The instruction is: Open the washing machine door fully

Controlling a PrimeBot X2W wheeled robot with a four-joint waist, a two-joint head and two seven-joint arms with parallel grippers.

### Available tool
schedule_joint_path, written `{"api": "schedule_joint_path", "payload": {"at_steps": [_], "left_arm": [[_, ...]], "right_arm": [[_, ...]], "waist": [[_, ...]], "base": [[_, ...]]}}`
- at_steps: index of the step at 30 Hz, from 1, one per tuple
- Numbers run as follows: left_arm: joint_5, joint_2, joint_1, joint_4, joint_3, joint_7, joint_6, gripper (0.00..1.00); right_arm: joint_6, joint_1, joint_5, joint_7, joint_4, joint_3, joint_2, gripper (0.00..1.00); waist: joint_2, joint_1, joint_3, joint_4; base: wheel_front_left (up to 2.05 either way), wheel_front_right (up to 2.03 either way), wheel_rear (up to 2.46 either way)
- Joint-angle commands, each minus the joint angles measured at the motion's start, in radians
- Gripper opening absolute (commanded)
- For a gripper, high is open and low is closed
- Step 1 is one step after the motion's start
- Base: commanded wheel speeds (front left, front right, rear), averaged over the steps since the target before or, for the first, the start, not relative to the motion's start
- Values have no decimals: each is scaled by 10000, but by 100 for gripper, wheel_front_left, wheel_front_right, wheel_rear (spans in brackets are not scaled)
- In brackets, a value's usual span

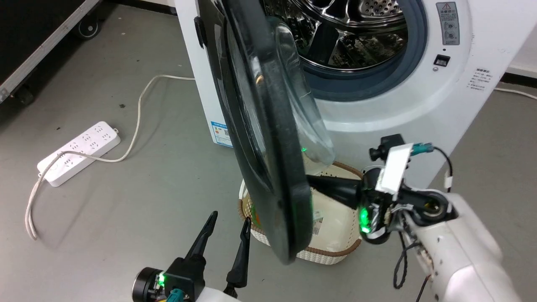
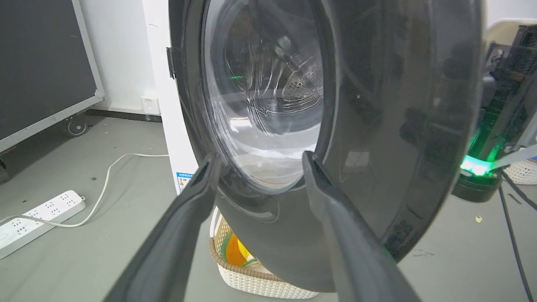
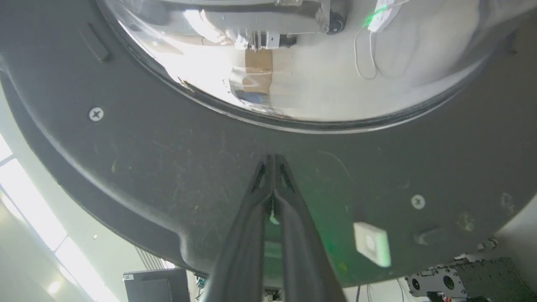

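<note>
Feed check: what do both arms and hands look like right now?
Left hand: two long, tapered dark fingers on a black body with a green light and a teal connector. Right hand: the same dark fingers and green light, a small black camera on a white bracket, a teal plug, loose black cables, then a scuffed white forearm.

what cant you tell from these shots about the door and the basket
- Head view: the right gripper tips vanish behind the washing machine door; contact unclear.
- Head view: the door's top is cut off by the upper edge.
- Head and left wrist views: the door covers most of the basket; contents unclear.
- Head view: the warning label print is too small.
</note>
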Motion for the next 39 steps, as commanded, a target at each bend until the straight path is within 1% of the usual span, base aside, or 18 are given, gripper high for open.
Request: {"api": "schedule_joint_path", "payload": {"at_steps": [1, 4, 5, 6, 7, 10, 12, 13, 14, 15, 16, 17, 18, 23, 26, 28, 32, 39], "left_arm": [[18, 18, 22, 0, 9, -55, -38, 100], [28, 18, 16, -36, 54, -55, -13, 100], [26, 18, 24, -60, 75, -55, -1, 100], [20, 18, 39, -89, 100, -55, 10, 100], [10, 18, 60, -112, 126, -55, 20, 100], [-35, 18, 117, -189, 254, -55, 44, 100], [-36, 18, 145, -232, 366, -55, 45, 100], [0, 18, 168, -266, 488, -55, 44, 100], [4, 18, 185, -286, 606, -55, 5, 100], [4, 18, 185, -286, 606, -55, 5, 100], [3, 18, 203, -299, 672, -55, -6, 100], [-18, 18, 236, -328, 826, -55, -20, 100], [-18, 18, 236, -328, 826, -55, -20, 100], [9, 19, 350, -67, 1173, -55, -130, 100], [-19, 19, 420, -75, 1465, -55, -142, 100], [-27, 19, 491, -112, 1658, -55, -167, 100], [23, 19, 640, -260, 1920, -55, -186, 100], [50, 19, 765, -172, 2107, -55, -348, 100]], "right_arm": [[54, 222, 281, -274, -159, 347, 48, 0], [54, 292, 415, -717, -319, 821, 48, 0], [54, 287, 325, -960, -354, 863, 47, 2], [54, 288, 260, -1188, -381, 857, 37, 76], [54, 298, 223, -1399, -406, 815, -6, 100], [54, 398, -14, -2036, -797, 692, -288, 100], [54, 551, -428, -2724, -1326, 602, -621, 100], [54, 797, -1002, -3663, -2039, 471, -957, 100], [54, 1096, -1931, -4798, -2882, 444, -1400, 100], [54, 1096, -1931, -4798, -2882, 444, -1400, 100], [54, 1276, -2536, -5385, -3327, 522, -1649, 100], [54, 1688, -3935, -6645, -4155, 728, -2209, 100], [54, 1688, -3935, -6645, -4155, 728, -2209, 100], [54, 2738, -7234, -9370, -5320, 822, -3333, 100], [54, 3418, -9409, -10523, -5618, 542, -3619, 100], [54, 3958, -10539, -11009, -5829, 93, -3421, 100], [54, 5139, -12597, -11472, -6377, -905, -2660, 100], [54, 6945, -14992, -11776, -7556, -2181, -1042, 100]], "waist": [[0, 0, 5, 13], [0, 0, -25, -13], [0, 0, -54, -42], [0, 0, -97, -79], [0, 0, -137, -118], [0, 0, -303, -336], [0, 0, -424, -527], [0, 0, -534, -751], [0, 0, -677, -981], [0, 0, -677, -981], [0, 0, -739, -1098], [0, 0, -836, -1338], [0, 0, -836, -1338], [0, 0, -1032, -1869], [0, 0, -1089, -2146], [0, 0, -1110, -2310], [0, 0, -1107, -2556], [0, 0, -1121, -2742]], "base": [[0, 0, 0], [0, 0, 0], [0, 0, 0], [0, 0, 0], [0, 0, 0], [0, 0, 0], [0, 0, 0], [0, 0, 0], [0, 0, 0], [0, 0, 0], [0, 0, 0], [0, 0, 0], [0, 0, 0], [0, 0, 0], [0, 0, 0], [0, 0, 0], [0, 0, 0], [0, 0, 0]]}}
